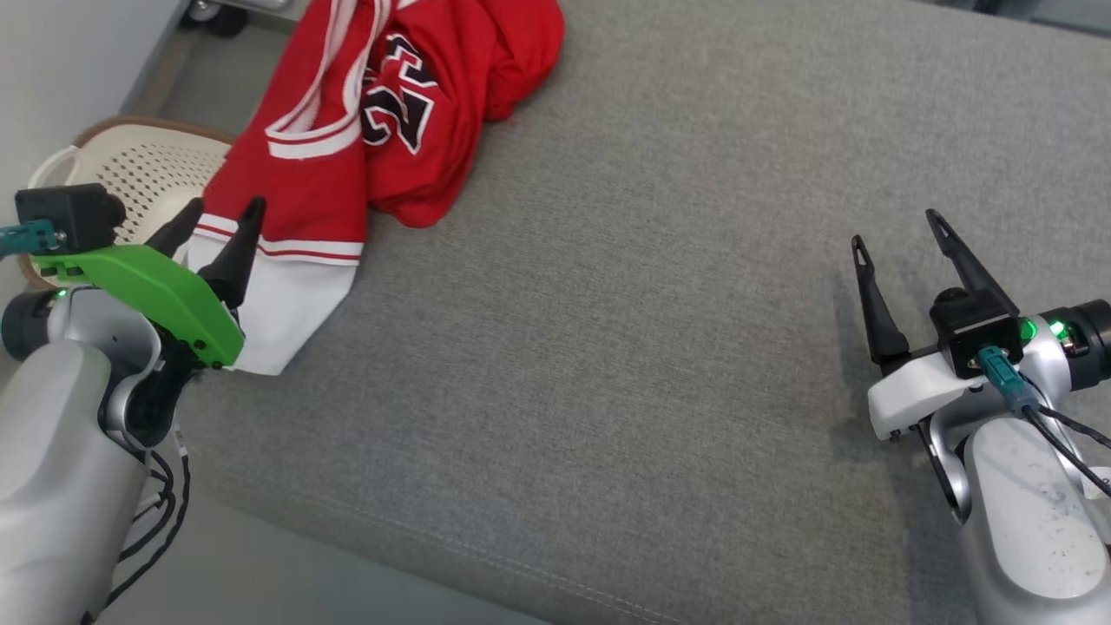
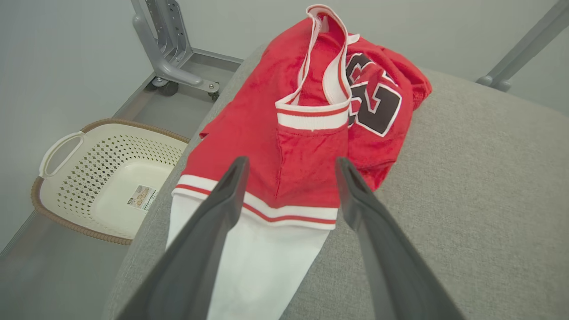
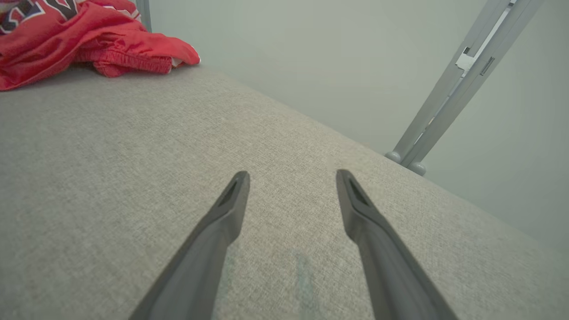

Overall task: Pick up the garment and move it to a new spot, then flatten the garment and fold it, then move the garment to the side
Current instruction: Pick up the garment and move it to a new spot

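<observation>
The red and white jersey (image 1: 347, 165) lies crumpled at the far left of the grey counter (image 1: 625, 365). Its long axis runs away from the robot, with the white hem nearest. The left claw (image 1: 226, 208) hovers just over that hem, wide open and empty. The right claw (image 1: 896, 227), equally open and empty, is well apart from the jersey.

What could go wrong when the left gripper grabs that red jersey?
The jersey lies at the edge of the cushion, above the basket; a weak pinch by the open left gripper might let it slide off. It is crumpled in layers, so one grab may catch several and hamper flattening.
</observation>
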`<state>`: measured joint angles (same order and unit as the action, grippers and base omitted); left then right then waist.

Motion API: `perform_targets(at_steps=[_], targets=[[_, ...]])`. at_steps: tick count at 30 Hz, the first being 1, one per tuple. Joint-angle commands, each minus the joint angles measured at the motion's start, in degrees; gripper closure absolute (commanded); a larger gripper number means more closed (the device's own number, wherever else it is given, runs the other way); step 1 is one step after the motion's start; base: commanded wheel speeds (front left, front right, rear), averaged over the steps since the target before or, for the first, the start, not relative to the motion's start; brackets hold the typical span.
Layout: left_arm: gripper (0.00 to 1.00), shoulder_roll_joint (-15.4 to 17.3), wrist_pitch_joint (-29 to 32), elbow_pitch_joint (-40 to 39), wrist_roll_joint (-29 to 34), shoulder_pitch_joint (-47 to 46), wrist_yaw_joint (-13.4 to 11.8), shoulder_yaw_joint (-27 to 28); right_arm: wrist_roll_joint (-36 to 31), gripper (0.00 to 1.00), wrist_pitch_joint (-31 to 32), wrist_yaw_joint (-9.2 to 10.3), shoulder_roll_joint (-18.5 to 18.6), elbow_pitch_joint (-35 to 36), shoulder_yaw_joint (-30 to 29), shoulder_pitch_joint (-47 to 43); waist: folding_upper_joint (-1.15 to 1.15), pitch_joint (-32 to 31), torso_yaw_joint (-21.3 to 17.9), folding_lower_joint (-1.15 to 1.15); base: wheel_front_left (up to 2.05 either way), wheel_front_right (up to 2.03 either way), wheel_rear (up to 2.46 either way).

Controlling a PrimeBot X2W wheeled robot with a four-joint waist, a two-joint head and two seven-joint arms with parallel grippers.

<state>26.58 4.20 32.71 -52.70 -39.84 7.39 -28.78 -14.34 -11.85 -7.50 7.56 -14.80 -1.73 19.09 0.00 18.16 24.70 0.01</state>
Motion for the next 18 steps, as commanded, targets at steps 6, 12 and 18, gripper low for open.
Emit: perform_targets(at_steps=[6, 12, 18], targets=[[0.0, 1.1, -1.1, 10.0, -3.6, -4.9, 0.1, -6.3, 0.1, 0.0, 1.7, 0.02, 1.3, 3.5, 0.2, 0.3, 0.0, 11.3, -8.5, -0.01, 0.0, 0.0, 0.0], [0.0, 0.3, -2.4, 17.9, -5.6, -6.6, 0.1, -8.6, 0.4, 0.0, 3.4, 0.02, 2.0, 6.8, -0.2, -1.0, 0.0, 12.8, -9.2, -0.01, 0.0, 0.0, 0.0], [1.0, -3.7, -2.0, 25.2, -6.9, -6.4, 0.0, -11.0, 0.9, 0.0, 4.6, 0.02, 2.1, 8.5, -1.1, -3.2, 0.0, 11.7, -8.4, -0.01, 0.0, 0.0, 0.0]])
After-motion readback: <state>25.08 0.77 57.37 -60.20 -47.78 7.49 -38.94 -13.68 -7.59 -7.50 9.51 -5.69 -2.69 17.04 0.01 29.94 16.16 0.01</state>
